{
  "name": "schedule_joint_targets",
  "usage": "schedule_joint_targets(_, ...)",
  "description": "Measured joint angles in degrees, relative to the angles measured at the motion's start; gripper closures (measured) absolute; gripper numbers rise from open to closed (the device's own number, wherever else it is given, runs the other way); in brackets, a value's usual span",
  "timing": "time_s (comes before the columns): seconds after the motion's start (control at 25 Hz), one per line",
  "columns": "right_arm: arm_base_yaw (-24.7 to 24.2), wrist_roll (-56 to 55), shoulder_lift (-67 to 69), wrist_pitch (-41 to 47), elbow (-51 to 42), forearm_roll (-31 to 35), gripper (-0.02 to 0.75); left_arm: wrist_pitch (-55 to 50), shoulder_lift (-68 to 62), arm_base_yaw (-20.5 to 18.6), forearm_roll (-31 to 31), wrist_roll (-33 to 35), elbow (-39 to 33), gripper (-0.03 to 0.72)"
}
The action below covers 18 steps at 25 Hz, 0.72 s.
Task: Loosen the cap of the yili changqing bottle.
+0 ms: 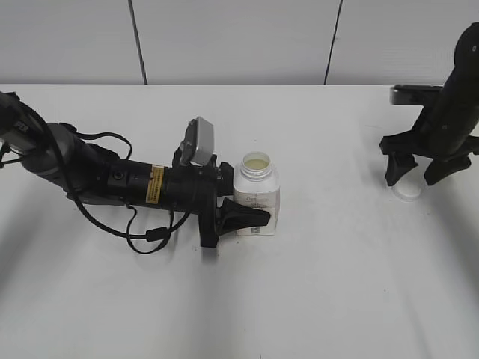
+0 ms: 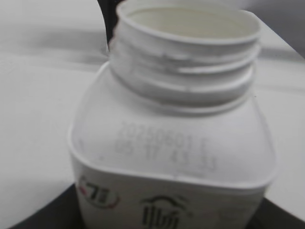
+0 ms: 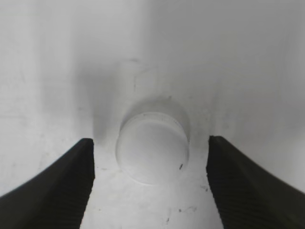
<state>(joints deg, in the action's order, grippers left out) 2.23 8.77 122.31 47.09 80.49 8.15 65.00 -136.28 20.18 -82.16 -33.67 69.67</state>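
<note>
Left gripper (image 1: 243, 217) was clamped on the bottle (image 1: 257, 196), which stood upright mid-desk (image 1: 314, 299) with its neck bare and pale yellowish contents visible inside. Farther right, well apart from the bottle, the cap (image 1: 409, 191) lay flat on the desk. The right gripper (image 1: 419, 173) hung directly above it, jaws spread either side and not touching; task judged complete.

White table (image 1: 337, 299): matte, faintly scuffed, fills foreground. Pale panelled wall (image 1: 232, 41): behind table's far edge, split by two dark vertical seams.
</note>
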Motion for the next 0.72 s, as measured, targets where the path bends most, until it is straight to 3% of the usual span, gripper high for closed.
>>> schedule_joint_targets(0.12,0.0,-0.28,-0.9,1.78,1.69,0.06,0.17,0.2,0.0,0.0,0.09,-0.66,0.0,0.274)
schedule_joint_targets(0.36,0.0,-0.4,-5.08,2.58,3.85,1.58,0.173,3.6,0.0,0.0,0.32,-1.37,0.0,0.125)
schedule_joint_targets(0.72,0.0,-0.44,-11.23,6.16,4.22,1.75,0.173,3.56,3.0,0.0,-1.25,-1.48,0.0,0.102)
